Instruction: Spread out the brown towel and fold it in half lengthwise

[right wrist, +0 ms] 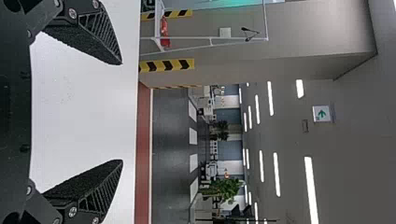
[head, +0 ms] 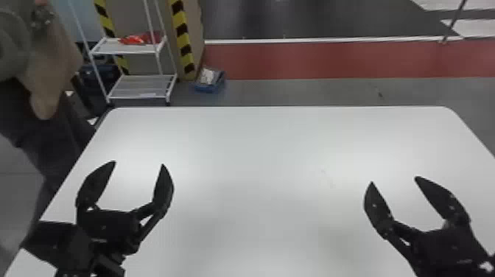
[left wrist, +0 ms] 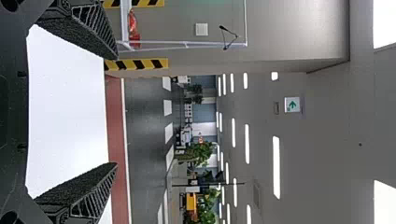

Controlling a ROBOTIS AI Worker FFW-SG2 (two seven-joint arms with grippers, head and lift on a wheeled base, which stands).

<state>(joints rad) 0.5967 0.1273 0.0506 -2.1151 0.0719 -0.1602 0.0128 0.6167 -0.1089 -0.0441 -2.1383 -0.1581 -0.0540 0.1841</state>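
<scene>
Over the left part of the white table, my left gripper stands open with nothing between its fingers. My right gripper is open and holds nothing over the table's right part. In the left wrist view, the two fingers of the left gripper are wide apart, with the white tabletop behind them. The right wrist view has the right gripper spread in the same way. A brown towel is partly seen at the top left of the head view.
A person stands close to the table's left edge. Behind the table's far left corner are a white shelf rack with a red item and a blue box on the floor. Striped yellow-black posts stand beside the rack.
</scene>
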